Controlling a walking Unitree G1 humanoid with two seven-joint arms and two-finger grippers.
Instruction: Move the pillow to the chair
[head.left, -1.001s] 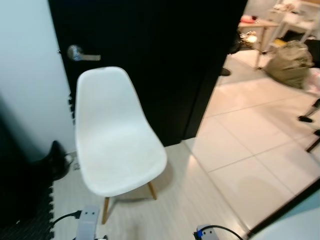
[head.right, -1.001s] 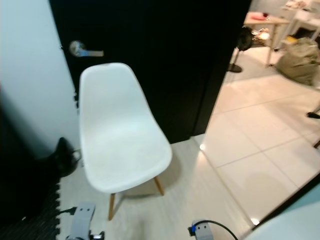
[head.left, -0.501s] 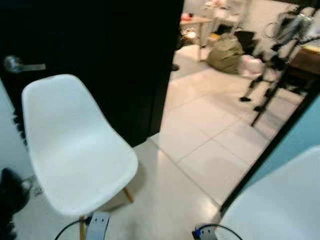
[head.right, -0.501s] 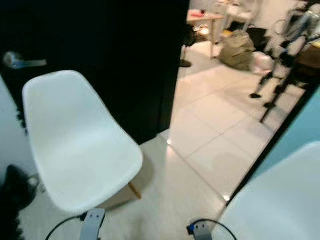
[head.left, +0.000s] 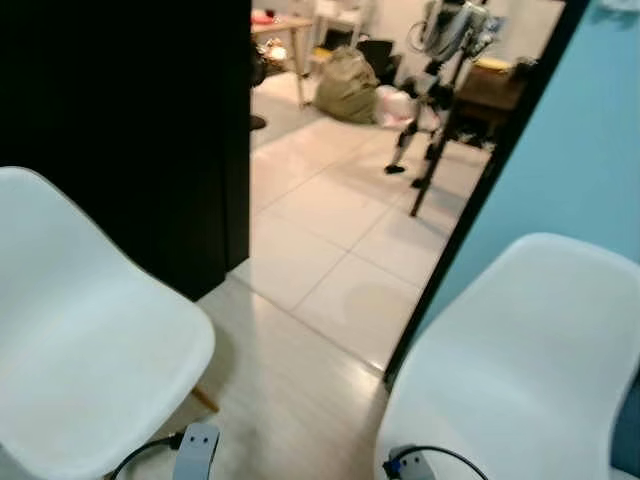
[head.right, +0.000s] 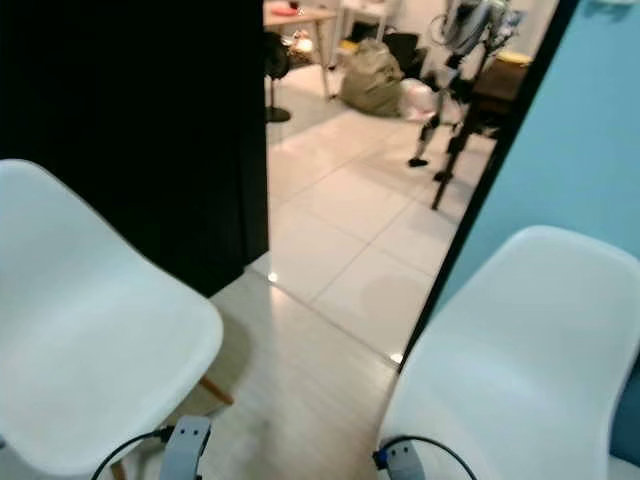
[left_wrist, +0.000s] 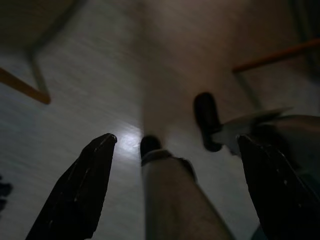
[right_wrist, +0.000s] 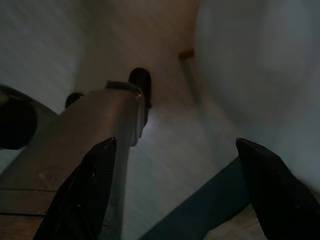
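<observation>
A white shell chair (head.left: 90, 350) with wooden legs stands at my left, in front of a black door (head.left: 130, 130). A second white shell chair (head.left: 520, 360) stands at my right against a teal wall (head.left: 590, 150). Both seats are bare. Both arms hang low, their wrists at the bottom edge of the eye views. In the left wrist view my left gripper (left_wrist: 176, 139) is open over pale wood floor, nothing between its fingers (left_wrist: 82, 192). In the right wrist view my right gripper (right_wrist: 175, 142) is open too, beside the right chair's seat (right_wrist: 260, 60).
Between the chairs a doorway opens onto a tiled floor (head.left: 340, 230). Beyond stand a humanoid robot (head.left: 430, 110), a green bag (head.left: 348, 85) and a small table (head.left: 280, 25). My own legs and feet (left_wrist: 207, 120) are below the grippers.
The camera has swung right: the left chair has slid to the picture's left edge, and the second chair and teal wall have come fully into view. Both grippers still hang low.
</observation>
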